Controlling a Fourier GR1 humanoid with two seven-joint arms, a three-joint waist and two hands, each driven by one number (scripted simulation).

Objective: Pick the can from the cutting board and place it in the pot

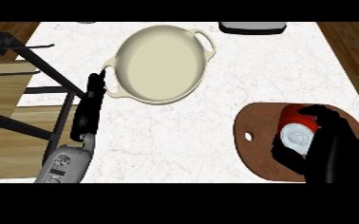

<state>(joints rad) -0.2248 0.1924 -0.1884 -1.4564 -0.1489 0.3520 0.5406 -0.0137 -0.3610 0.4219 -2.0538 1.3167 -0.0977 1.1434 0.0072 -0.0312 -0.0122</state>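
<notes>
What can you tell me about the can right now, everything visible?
The can is a red cylinder with a white band and pale end, lying on its side on the brown cutting board at the counter's right. Its pale end faces the viewer. The right hand is curled round it, thumb on one side, fingers over the other, hiding part of it. I cannot tell whether it is lifted off the board. It is well apart from the cream pot.
</notes>
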